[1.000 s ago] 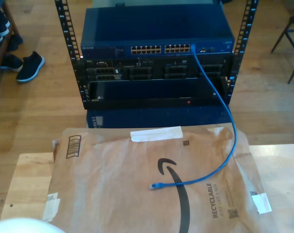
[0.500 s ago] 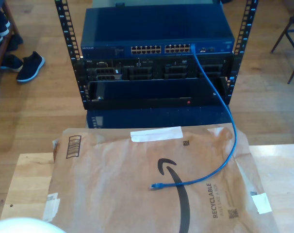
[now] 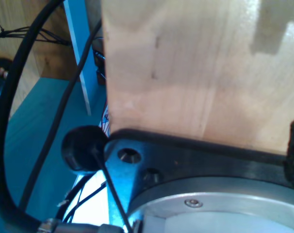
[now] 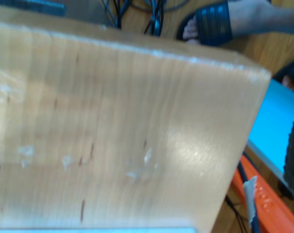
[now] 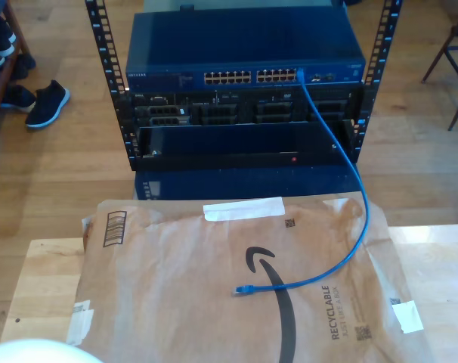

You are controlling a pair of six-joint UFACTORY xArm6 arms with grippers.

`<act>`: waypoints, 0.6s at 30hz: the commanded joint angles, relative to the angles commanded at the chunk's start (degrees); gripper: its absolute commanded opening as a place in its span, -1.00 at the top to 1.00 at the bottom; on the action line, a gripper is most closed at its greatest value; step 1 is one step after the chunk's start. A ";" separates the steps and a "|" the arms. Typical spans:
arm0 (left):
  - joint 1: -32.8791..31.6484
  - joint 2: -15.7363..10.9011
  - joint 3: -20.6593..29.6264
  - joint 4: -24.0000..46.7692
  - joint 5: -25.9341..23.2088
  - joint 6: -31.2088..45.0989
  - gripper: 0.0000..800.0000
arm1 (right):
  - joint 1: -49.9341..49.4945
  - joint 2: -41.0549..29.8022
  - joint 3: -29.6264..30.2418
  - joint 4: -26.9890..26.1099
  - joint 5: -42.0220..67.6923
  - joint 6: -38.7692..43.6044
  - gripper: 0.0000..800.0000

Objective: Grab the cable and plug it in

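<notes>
Barely begun: cable (image 5: 342,189) plugged at one end into the blue switch (image 5: 244,53), free plug (image 5: 244,289) lying loose on the brown paper (image 5: 176,302). Both hands open.

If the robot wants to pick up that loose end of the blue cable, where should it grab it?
Probably just behind the free plug of the cable, coming straight down from above. That end lies flat on the brown paper mailer with open space around it, and the cord there runs nearly straight toward the exterior view's right, so fingers could close across it.
</notes>
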 joint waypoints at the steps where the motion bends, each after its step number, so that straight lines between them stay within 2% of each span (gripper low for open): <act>1: 0.00 0.00 0.00 0.00 0.00 0.00 -1.00 | 0.09 1.23 0.53 0.09 -1.32 -0.09 -0.99; 4: 0.00 0.00 0.00 0.00 0.00 0.00 -1.00 | 0.09 2.29 2.99 0.26 -6.42 0.18 -1.00; 7: 0.00 0.00 0.00 0.00 0.00 0.00 -1.00 | 0.09 2.29 3.16 2.37 -6.59 -0.09 -1.00; 18: 0.00 0.00 0.00 0.00 0.00 0.00 -1.00 | 0.00 2.29 3.08 2.37 -6.59 0.00 -1.00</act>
